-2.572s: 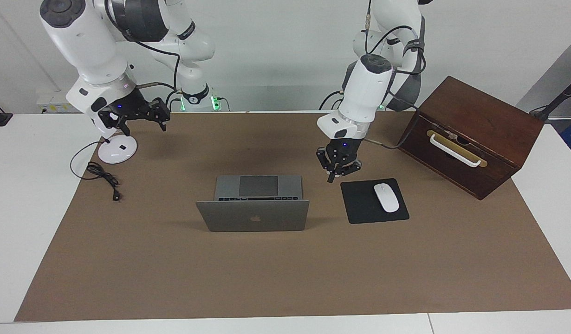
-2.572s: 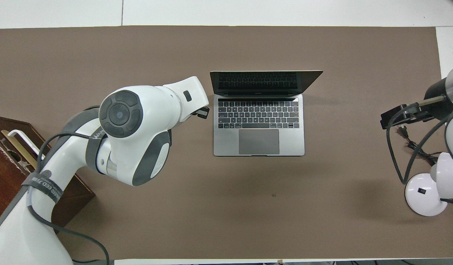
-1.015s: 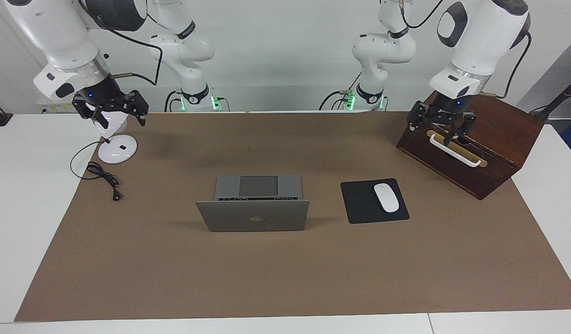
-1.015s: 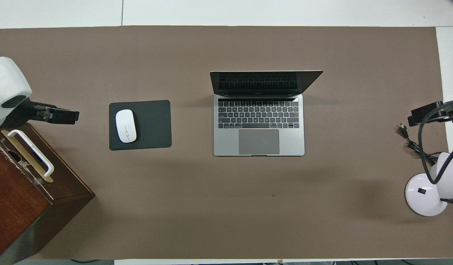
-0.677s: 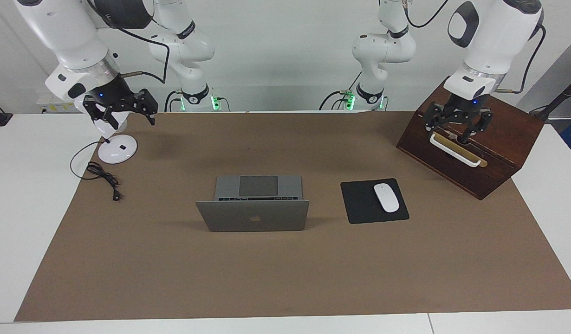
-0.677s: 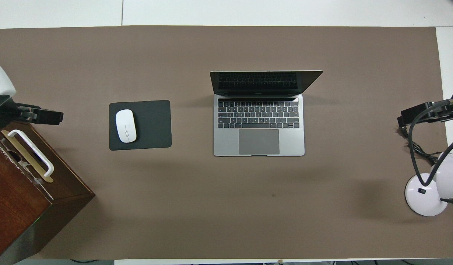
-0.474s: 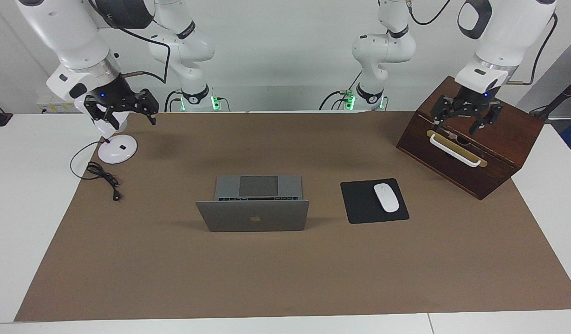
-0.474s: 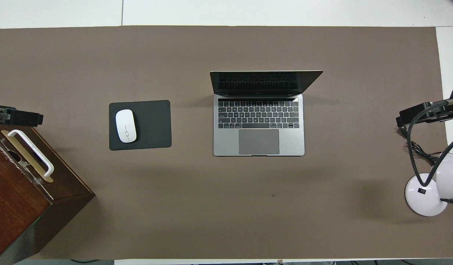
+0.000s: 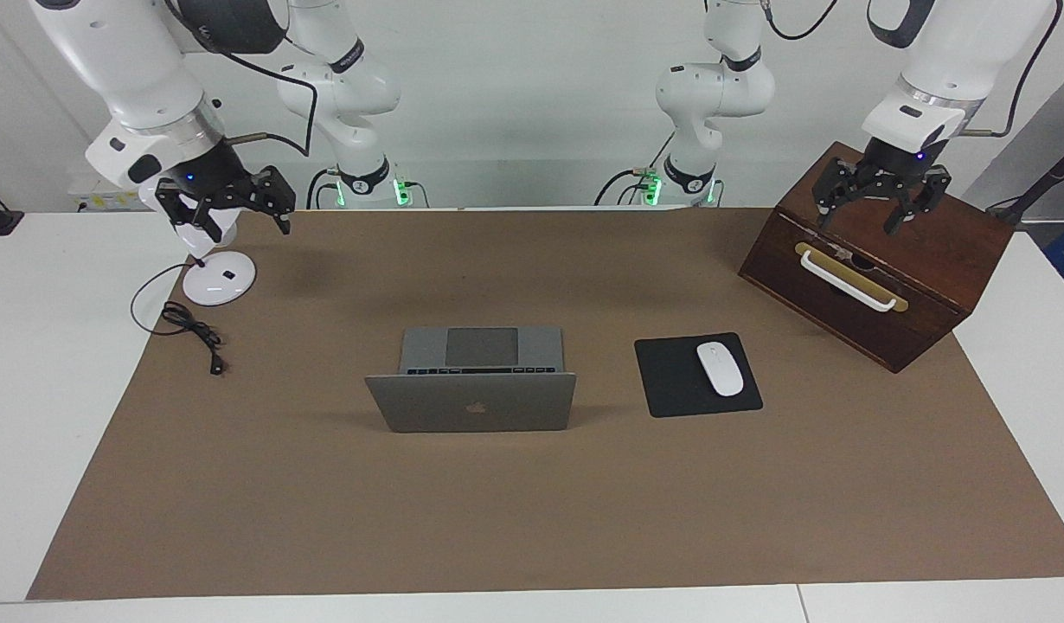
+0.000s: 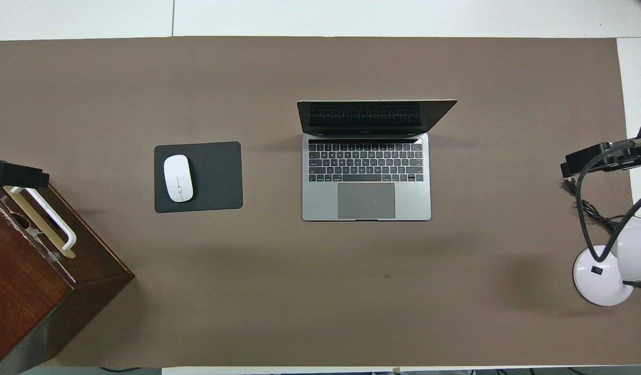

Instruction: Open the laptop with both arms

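The silver-grey laptop [image 9: 471, 402] stands open in the middle of the brown mat, its lid raised and its screen turned toward the robots. Its keyboard and trackpad show in the overhead view [image 10: 366, 177]. My left gripper [image 9: 859, 221] is open and empty in the air over the wooden box, well away from the laptop; its tip shows in the overhead view [image 10: 15, 174]. My right gripper [image 9: 238, 227] is open and empty over the lamp base at the right arm's end; it also shows in the overhead view [image 10: 594, 159]. Neither gripper touches the laptop.
A black mouse pad [image 9: 675, 381] with a white mouse [image 9: 720, 369] lies beside the laptop toward the left arm's end. A dark wooden box [image 9: 878, 260] with a white handle stands at that end. A white lamp base [image 9: 219, 281] and black cable [image 9: 190, 329] are at the right arm's end.
My left gripper has drawn away from beside the laptop, risen, and moved over the wooden box. My right gripper has shifted only a little over the lamp. The laptop has not moved.
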Controlling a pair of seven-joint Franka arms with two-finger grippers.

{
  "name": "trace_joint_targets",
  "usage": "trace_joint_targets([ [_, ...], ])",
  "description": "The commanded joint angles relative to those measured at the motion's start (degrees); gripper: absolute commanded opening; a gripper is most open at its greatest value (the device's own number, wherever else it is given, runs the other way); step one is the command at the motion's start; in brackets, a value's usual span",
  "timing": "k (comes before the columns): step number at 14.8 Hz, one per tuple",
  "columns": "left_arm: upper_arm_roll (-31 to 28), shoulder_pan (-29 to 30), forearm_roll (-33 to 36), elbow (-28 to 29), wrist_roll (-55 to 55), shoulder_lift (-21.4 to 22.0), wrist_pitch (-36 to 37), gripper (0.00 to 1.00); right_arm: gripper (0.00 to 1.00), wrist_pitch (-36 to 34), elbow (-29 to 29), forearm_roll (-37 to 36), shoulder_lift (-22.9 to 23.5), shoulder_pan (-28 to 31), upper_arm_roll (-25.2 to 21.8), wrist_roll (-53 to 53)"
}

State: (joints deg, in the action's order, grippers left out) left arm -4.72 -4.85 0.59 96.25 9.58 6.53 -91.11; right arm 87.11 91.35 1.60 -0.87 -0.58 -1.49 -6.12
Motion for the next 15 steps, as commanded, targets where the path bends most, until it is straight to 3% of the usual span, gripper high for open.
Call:
trace_joint_targets([
  [1,0.5,2.1,1.2,-6.5,-1.8,-2.5,5.3,1.0,1.0,0.7,0.6,1.5,-0.5,0.6,0.3,0.6],
  [5,1.2,3.4,1.3,-10.1,-1.8,-4.8,7.3,1.0,1.0,0.7,0.6,1.5,-0.5,0.5,0.3,0.6],
  [15,4.6,3.9,-0.2,-4.6,-8.4,-4.9,-1.7,1.0,1.0,0.7,0.5,1.5,-0.5,0.5,0.3,0.6],
])
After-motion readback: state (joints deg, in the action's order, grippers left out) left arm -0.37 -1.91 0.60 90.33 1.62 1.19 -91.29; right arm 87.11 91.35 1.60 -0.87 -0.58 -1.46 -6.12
